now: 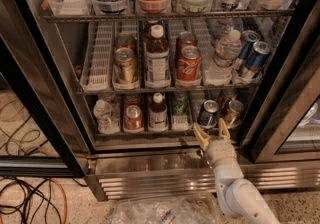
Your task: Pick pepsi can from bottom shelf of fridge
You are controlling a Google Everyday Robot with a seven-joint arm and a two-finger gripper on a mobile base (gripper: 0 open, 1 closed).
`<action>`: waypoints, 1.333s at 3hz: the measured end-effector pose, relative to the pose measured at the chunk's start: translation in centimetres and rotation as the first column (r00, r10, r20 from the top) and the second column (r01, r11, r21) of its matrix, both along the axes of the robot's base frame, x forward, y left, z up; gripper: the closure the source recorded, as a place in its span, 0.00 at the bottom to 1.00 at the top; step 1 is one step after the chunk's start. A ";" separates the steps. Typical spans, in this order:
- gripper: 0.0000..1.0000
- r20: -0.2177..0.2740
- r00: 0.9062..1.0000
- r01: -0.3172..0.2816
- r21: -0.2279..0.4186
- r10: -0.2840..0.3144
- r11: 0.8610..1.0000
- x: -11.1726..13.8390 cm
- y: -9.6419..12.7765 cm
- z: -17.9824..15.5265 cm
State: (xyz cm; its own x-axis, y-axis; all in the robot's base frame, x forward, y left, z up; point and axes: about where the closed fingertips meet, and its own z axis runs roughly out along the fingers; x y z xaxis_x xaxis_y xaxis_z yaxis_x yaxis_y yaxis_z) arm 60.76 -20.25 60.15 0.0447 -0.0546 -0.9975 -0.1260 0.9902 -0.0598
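The fridge (165, 170) stands open with wire racks of drinks above a ribbed steel base panel. On the bottom shelf (145, 132) the pepsi can (207, 113), short and dark blue with a silver top, stands right of centre next to a brown can (231, 111). My gripper (212, 132) on its white arm is just below and in front of the pepsi can, at the shelf's front edge. Its tan fingers (201, 136) are spread apart and hold nothing.
The bottom shelf also holds a clear bottle (104, 113), a red can (133, 117), a dark bottle (158, 112) and a green bottle (179, 104). Slim blue tilted cans (255, 59) sit on the middle rack. A black door frame (285, 103) stands right. Cables (25, 198) and a plastic bag (160, 210) lie on the floor.
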 end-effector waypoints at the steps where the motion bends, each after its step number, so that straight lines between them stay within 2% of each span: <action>1: 0.36 -0.011 1.000 0.008 0.001 -0.008 1.000 1.2 0.0 -0.3; 2: 0.42 -0.019 1.000 0.019 0.012 -0.019 1.000 2.5 -0.3 -0.4; 3: 0.38 -0.030 0.999 0.028 0.018 -0.027 0.999 4.0 -0.4 -0.9; 4: 0.32 -0.040 0.999 0.025 0.021 -0.024 0.999 6.6 -0.1 -1.3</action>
